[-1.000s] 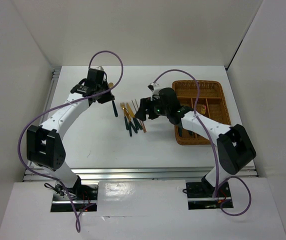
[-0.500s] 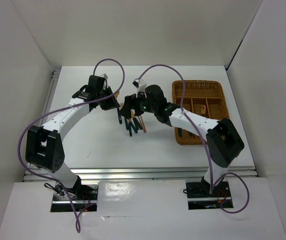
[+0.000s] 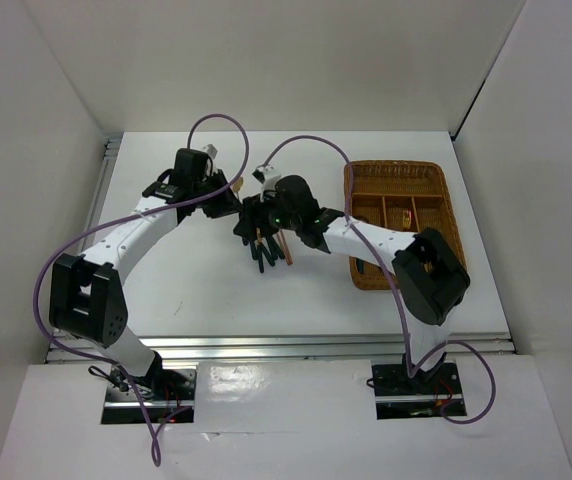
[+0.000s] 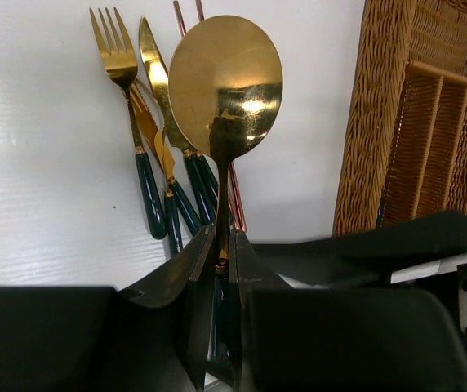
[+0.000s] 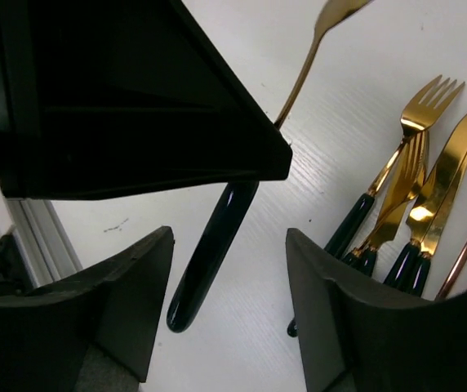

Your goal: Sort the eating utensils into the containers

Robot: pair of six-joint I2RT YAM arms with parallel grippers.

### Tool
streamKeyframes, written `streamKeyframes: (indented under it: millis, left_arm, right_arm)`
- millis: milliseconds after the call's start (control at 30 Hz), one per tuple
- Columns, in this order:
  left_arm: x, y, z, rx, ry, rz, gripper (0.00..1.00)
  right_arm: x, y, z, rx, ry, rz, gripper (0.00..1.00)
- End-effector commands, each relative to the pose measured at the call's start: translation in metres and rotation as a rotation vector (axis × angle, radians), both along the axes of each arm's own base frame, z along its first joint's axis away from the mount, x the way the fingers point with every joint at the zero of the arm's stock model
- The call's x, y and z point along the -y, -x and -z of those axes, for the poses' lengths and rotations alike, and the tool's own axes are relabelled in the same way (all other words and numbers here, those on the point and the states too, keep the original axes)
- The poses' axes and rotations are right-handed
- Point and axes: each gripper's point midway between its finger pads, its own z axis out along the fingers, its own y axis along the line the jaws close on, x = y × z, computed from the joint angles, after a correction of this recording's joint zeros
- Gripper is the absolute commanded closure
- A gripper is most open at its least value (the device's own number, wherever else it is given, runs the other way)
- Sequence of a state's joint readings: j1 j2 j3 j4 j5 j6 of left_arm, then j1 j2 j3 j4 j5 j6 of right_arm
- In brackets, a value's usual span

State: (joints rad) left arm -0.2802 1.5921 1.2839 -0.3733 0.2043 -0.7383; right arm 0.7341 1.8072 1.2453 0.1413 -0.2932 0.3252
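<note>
My left gripper (image 4: 224,253) is shut on the neck of a spoon (image 4: 225,82) with a gold bowl and a dark green handle, held above the table. That handle (image 5: 209,253) hangs between the fingers of my right gripper (image 5: 229,302), which is open and touches nothing. On the table lie two forks (image 4: 115,49), some knives (image 4: 156,73) and two thin brown chopsticks (image 4: 186,16) in a loose bunch (image 3: 269,250). The two grippers meet just left of the woven wicker tray (image 3: 396,166) with its long compartments.
The tray's tall woven wall (image 4: 364,122) stands close to the right of the cutlery bunch. A dark-handled piece lies in the tray's near left compartment (image 3: 363,266). White walls enclose the table on three sides. Purple cables arch over both arms.
My right arm has swung left from beside the tray to the left gripper, and its fingers now straddle the spoon's handle. The left gripper moved slightly right with the spoon.
</note>
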Motion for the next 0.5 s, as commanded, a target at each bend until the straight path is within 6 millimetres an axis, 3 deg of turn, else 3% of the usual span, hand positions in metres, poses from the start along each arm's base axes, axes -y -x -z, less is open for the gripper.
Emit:
streamKeyframes:
  millis: [0,100,133,233,300,400,467]
  left_arm:
    - [0.008,-0.005,-0.031,0.085,0.05,0.022,0.81]
    - [0.01,-0.004,-0.031,0.083,0.056,0.03,0.8]
    - [0.01,-0.004,-0.031,0.083,0.056,0.03,0.8]
    - [0.01,-0.004,-0.031,0.083,0.056,0.03,0.78]
    - [0.004,-0.005,-0.03,0.073,0.029,0.001,0.76]
    - [-0.003,-0.009,-0.037,0.083,0.002,-0.033,0.61]
    - [-0.009,-0.01,-0.041,0.089,-0.039,-0.042,0.42]
  right_arm:
    - [-0.017,-0.009,-0.026,0.077,-0.049,0.0,0.37]
    - [-0.018,-0.015,-0.024,0.076,-0.038,0.018,0.57]
    - [-0.019,-0.015,-0.025,0.074,-0.036,0.018,0.71]
    - [-0.011,-0.023,-0.02,0.077,-0.005,0.077,0.89]
    - [-0.007,-0.027,-0.017,0.069,0.008,0.112,0.92]
    - [0.006,-0.029,-0.019,0.072,0.032,0.179,0.98]
    - [0.022,-0.029,-0.013,0.053,0.056,0.219,0.98]
